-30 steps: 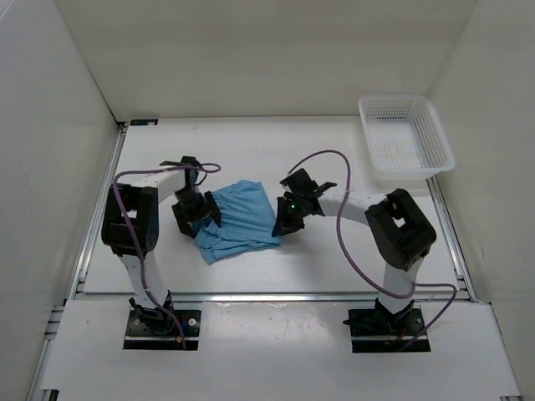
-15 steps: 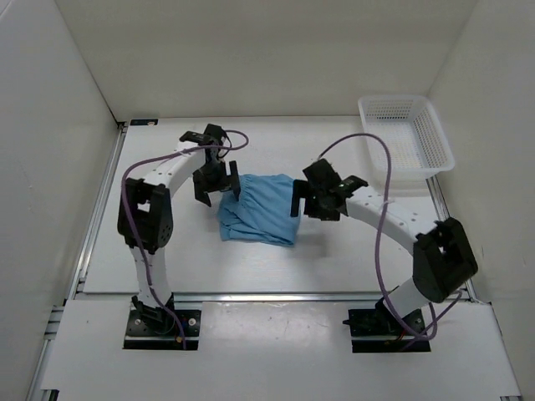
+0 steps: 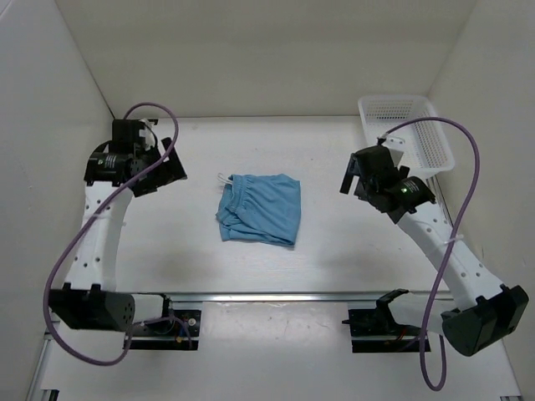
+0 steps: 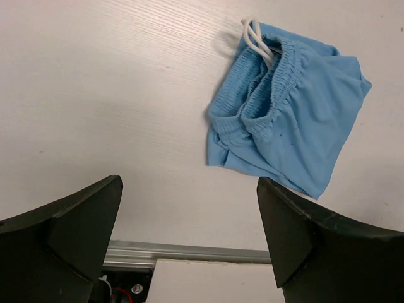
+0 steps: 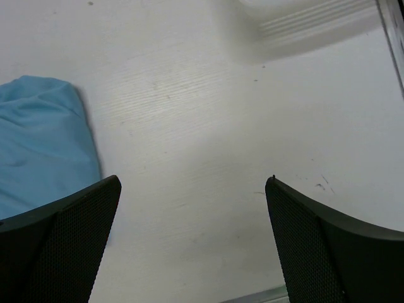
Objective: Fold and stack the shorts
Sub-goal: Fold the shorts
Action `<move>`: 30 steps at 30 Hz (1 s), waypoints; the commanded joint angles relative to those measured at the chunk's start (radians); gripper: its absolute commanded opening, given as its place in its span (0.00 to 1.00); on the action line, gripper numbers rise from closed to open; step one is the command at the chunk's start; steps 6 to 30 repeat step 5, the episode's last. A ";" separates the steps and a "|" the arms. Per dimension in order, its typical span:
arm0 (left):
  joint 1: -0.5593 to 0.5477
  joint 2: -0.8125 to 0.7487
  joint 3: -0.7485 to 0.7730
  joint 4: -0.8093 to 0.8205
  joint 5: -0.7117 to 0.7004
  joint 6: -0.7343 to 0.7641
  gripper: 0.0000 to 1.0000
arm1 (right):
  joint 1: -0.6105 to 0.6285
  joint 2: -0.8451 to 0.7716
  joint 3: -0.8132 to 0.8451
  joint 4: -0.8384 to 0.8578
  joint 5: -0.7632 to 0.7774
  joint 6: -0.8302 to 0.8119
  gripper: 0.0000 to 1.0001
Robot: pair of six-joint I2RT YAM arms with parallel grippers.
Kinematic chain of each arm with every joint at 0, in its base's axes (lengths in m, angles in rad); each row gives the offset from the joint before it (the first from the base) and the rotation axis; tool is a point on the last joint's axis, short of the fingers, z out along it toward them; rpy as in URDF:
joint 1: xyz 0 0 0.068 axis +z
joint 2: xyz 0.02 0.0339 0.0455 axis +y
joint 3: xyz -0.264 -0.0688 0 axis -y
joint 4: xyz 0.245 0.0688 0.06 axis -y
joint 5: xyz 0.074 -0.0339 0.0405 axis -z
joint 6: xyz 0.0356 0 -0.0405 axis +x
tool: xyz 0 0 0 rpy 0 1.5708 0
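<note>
The light blue shorts (image 3: 260,209) lie folded in a compact square at the middle of the table, waistband and white drawstring at their left. The left wrist view shows the shorts (image 4: 290,113) with the drawstring (image 4: 257,39) at their upper edge. In the right wrist view only a corner of the shorts (image 5: 41,145) appears at the left. My left gripper (image 3: 165,170) is raised well to the left of them, open and empty. Over at the right, near the basket, my right gripper (image 3: 358,177) is also lifted clear, open and empty.
A white mesh basket (image 3: 405,144) stands at the back right corner. White walls enclose the table on three sides. A metal rail (image 3: 267,295) runs along the table's front edge, with both arm bases in front of it.
The right gripper let go of the shorts and both grippers pulled up and outward, the left to the far left, the right toward the basket. The shorts now lie folded and still.
</note>
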 commanded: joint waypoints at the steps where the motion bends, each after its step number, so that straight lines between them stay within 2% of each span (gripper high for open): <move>1: 0.041 -0.133 -0.051 0.020 -0.027 0.020 1.00 | -0.027 -0.059 -0.034 -0.073 0.057 -0.006 1.00; 5: 0.065 -0.262 -0.096 0.058 -0.056 -0.009 1.00 | -0.038 -0.108 -0.066 -0.073 0.068 -0.006 1.00; 30: 0.065 -0.262 -0.096 0.058 -0.056 -0.009 1.00 | -0.038 -0.108 -0.066 -0.073 0.068 -0.006 1.00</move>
